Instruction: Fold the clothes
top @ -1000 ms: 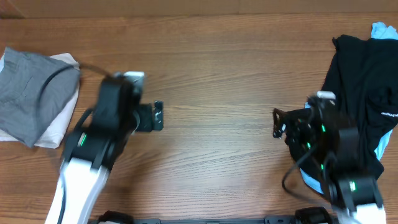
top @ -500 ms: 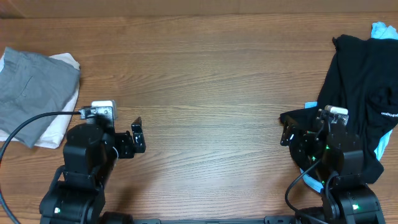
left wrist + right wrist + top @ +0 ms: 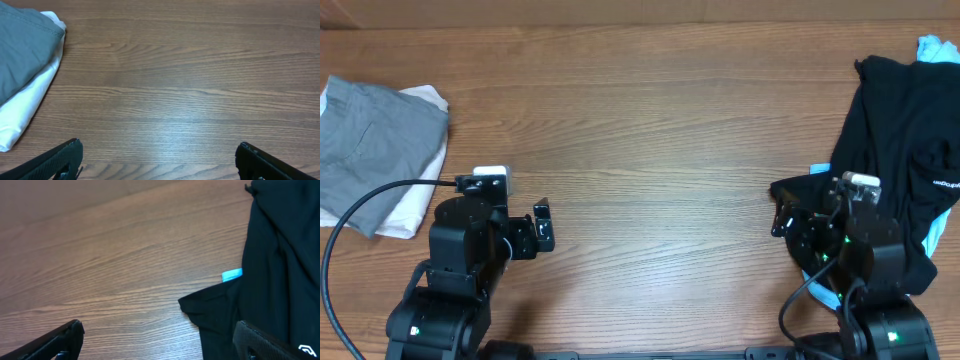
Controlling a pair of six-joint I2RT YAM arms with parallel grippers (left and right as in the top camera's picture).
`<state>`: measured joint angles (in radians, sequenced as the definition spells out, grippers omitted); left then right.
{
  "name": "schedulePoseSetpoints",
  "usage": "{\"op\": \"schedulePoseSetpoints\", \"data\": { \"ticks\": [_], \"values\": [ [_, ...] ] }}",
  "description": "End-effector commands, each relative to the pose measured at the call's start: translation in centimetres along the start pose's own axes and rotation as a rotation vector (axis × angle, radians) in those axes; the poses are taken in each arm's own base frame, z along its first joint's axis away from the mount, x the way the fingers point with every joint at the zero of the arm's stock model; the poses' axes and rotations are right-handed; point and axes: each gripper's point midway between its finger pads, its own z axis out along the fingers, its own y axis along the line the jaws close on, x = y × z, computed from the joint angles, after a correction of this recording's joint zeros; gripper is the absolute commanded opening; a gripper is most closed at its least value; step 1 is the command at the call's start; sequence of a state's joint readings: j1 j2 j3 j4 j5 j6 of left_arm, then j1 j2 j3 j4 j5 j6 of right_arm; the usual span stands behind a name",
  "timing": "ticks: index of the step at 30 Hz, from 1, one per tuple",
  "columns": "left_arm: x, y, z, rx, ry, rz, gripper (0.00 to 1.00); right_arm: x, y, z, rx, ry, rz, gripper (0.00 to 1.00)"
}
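Folded mid-grey shorts [image 3: 365,150] lie on folded cream-white shorts [image 3: 415,200] at the table's left edge; both show in the left wrist view [image 3: 20,50], the white ones [image 3: 25,110] underneath. A black garment [image 3: 905,130] lies spread at the right over a light-blue garment [image 3: 938,48]; it also shows in the right wrist view [image 3: 280,265]. My left gripper [image 3: 544,224] is open and empty, right of the folded stack. My right gripper [image 3: 780,208] is open and empty, at the black garment's left edge.
The wooden table [image 3: 660,130] runs between the two piles. A black cable [image 3: 370,200] from the left arm loops over the folded stack's near corner. The light-blue garment [image 3: 231,274] peeks out beside the black garment.
My left arm has drawn back toward the near edge. My right arm has also pulled back slightly. The garments lie unchanged.
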<state>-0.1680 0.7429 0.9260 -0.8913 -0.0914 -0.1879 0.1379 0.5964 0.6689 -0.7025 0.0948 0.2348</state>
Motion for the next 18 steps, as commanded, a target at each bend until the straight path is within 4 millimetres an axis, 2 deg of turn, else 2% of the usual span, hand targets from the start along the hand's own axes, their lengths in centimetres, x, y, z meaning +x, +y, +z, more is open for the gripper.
{"op": "schedulePoseSetpoints", "data": {
  "ticks": [1, 5, 8, 11, 18],
  "values": [
    [0.2, 0.4, 0.3, -0.020, 0.006, 0.005, 1.00, -0.9, -0.1, -1.7, -0.010, -0.079, 0.012, 1.00],
    [0.2, 0.4, 0.3, -0.020, 0.006, 0.004, 1.00, -2.0, -0.6, -4.7, -0.018, -0.212, 0.018, 1.00],
    [0.2, 0.4, 0.3, -0.020, 0.006, 0.005, 1.00, -1.4, -1.0, -5.7, -0.033, -0.297, 0.023, 1.00],
    [0.2, 0.4, 0.3, -0.020, 0.006, 0.004, 1.00, 0.1, -1.4, -4.9, -0.067, -0.405, 0.019, 1.00],
    [0.2, 0.4, 0.3, -0.020, 0.006, 0.004, 1.00, -0.5, -0.8, -1.8, -0.126, -0.581, 0.023, 1.00]
  ]
}}
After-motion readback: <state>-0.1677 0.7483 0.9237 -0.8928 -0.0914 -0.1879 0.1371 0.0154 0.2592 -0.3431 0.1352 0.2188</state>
